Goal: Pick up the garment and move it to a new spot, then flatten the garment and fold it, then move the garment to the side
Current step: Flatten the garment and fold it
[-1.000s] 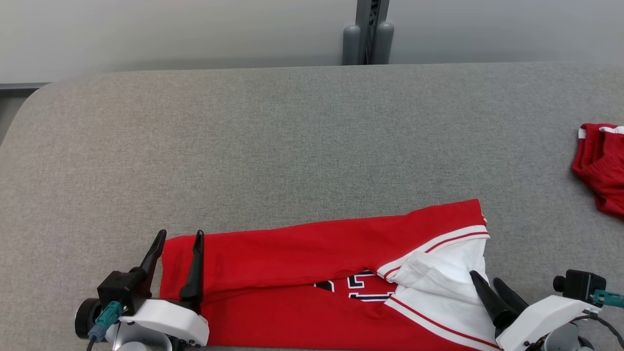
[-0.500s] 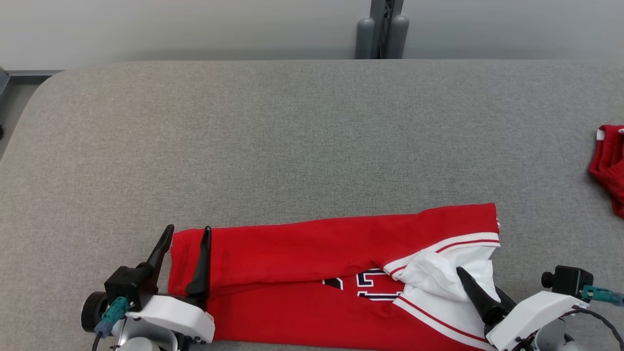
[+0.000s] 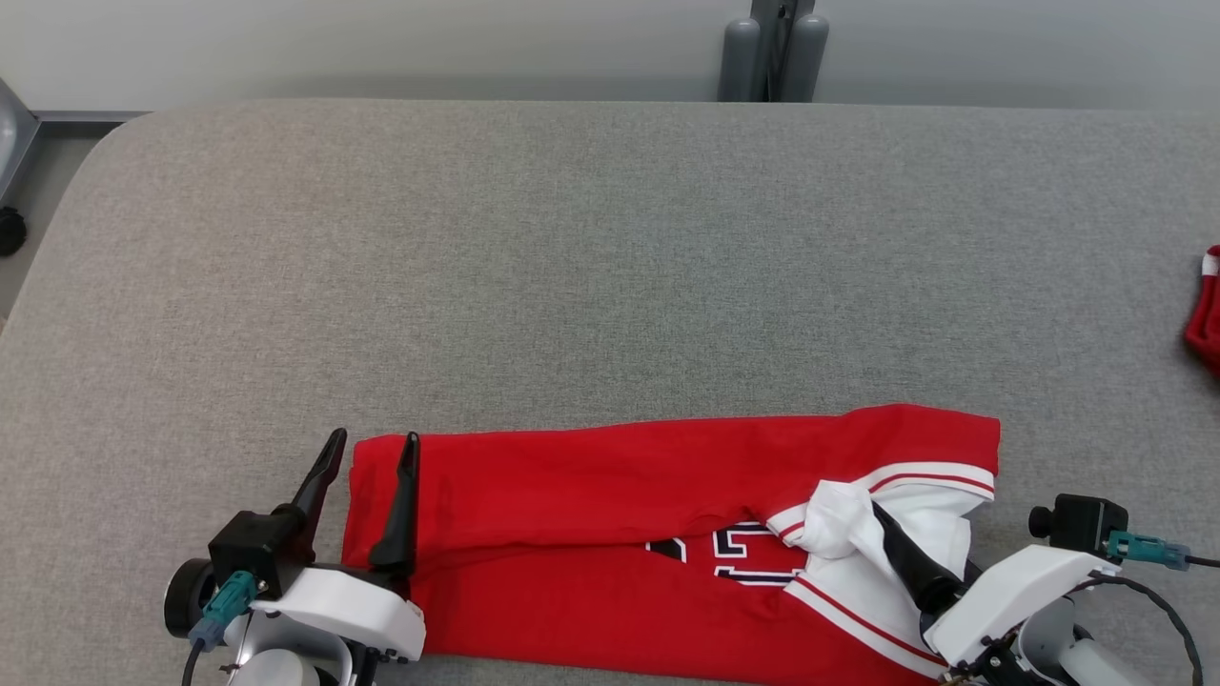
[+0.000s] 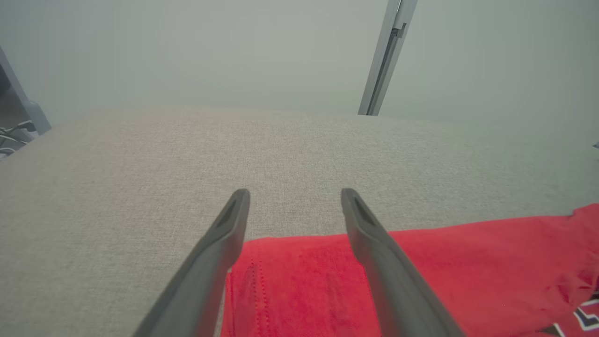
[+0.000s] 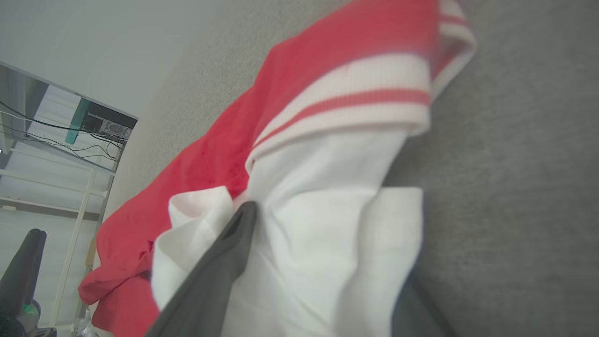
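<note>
The garment (image 3: 610, 505), a red jersey with white striped trim and dark lettering, lies folded lengthwise along the table's near edge. My left gripper (image 3: 375, 436) is open at its left end. One finger (image 3: 319, 476) is off the cloth and the other hovers over the red hem. The left wrist view shows the same gripper (image 4: 295, 193) astride the garment (image 4: 421, 262) corner. My right gripper (image 3: 891, 514) is open at the white end. One of its fingers (image 5: 210, 281) lies on top of the white fabric (image 5: 318, 224); the other is hidden under that fold.
The grey fabric-covered table (image 3: 572, 238) stretches far beyond the garment, with a rounded corner at the far left. A second red piece of clothing (image 3: 1206, 319) sits at the right edge. A grey post (image 3: 774, 48) stands behind the table.
The camera has turned, shifting the whole picture rightward. My right gripper pushed further into the white cloth, so one finger is now covered by the fold. The left gripper kept its place above the hem.
</note>
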`<state>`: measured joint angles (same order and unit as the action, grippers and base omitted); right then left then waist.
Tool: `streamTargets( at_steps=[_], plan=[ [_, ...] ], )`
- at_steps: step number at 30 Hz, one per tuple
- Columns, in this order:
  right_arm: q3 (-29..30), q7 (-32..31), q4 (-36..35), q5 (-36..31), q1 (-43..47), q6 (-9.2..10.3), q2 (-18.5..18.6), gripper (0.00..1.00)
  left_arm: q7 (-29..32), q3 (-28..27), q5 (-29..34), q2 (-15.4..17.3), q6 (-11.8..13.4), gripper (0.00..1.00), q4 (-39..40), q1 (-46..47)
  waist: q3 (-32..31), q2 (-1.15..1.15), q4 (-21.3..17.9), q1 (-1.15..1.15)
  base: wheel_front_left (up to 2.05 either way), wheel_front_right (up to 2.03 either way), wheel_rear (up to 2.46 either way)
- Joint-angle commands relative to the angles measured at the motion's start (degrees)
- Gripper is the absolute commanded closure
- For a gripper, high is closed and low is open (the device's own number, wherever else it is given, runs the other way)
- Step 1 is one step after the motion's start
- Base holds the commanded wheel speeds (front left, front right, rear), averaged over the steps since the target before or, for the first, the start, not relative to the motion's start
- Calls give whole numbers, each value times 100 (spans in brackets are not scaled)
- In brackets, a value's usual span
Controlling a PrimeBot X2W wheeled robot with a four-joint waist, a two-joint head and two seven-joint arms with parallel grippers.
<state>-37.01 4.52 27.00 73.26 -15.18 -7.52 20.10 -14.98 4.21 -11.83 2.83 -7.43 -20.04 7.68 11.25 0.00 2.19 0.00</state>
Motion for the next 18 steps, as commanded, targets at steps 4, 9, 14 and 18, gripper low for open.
streamTargets(
  at_steps=[4,9,14,18],
  plan=[
    [-490,-43,204,216,-48,2,-311,0,-20,6,-22,20,-10,0,12,115,34,0,73,0,0,0,0],
    [-688,18,273,307,-132,1,-357,0,-20,30,-41,20,-10,0,-3,115,33,0,118,0,0,0,0],
    [-791,168,418,435,-193,1,-266,0,-20,14,-57,20,-11,0,-23,89,0,0,165,0,0,0,0],
    [-735,372,642,543,-226,24,-122,0,-20,-8,-62,21,-11,0,-32,56,-32,0,170,0,0,0,0]
  ],
)
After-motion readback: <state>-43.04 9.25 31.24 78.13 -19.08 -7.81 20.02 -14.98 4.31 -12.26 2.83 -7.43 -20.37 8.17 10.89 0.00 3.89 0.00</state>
